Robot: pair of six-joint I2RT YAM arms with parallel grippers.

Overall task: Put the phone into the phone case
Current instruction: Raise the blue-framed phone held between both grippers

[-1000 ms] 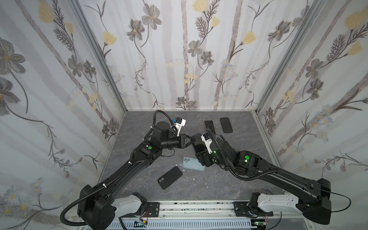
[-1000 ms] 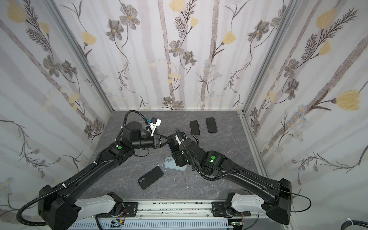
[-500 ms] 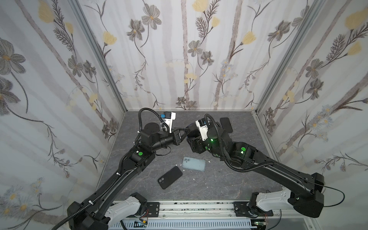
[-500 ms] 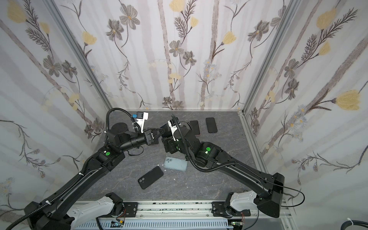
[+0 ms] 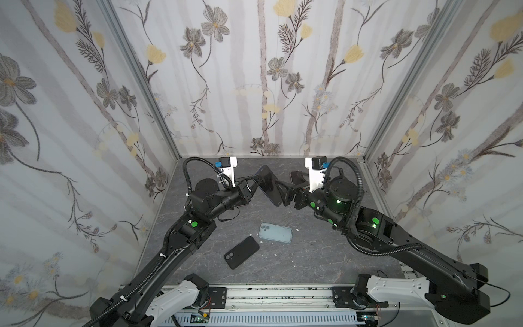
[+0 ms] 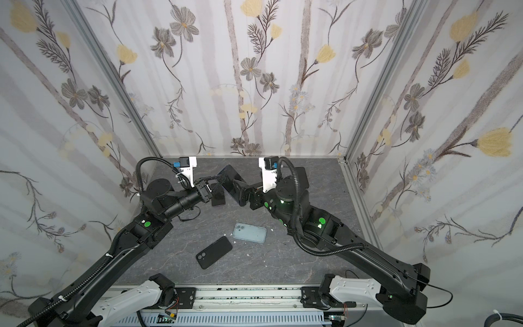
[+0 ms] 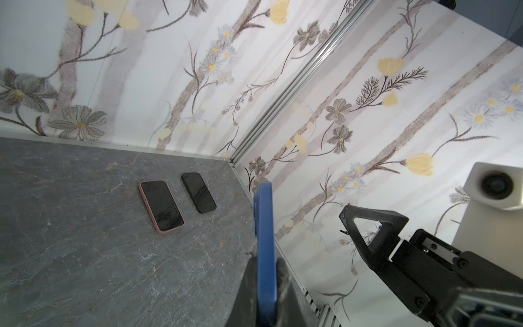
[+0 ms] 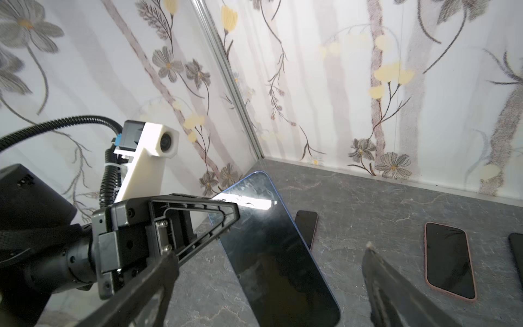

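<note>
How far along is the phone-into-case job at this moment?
Done: the blue-edged phone is off the table. In hand: left gripper shut on it, right gripper open near it. Left: seating it; the light blue case and black case lie on the table, untouched.

Four dark-screened phones: one blue-edged phone (image 8: 277, 260); one pink-rimmed phone (image 7: 161, 206); two plain black, a black phone (image 7: 198, 193) just beside the pink one, a second black phone (image 6: 218, 196) apart; two flat back-up slabs with camera windows, a pale blue slab (image 5: 276, 232), a matt black slab (image 5: 242, 256); two black jointed arms, left arm (image 5: 181, 235), right arm (image 5: 376, 235).
</note>
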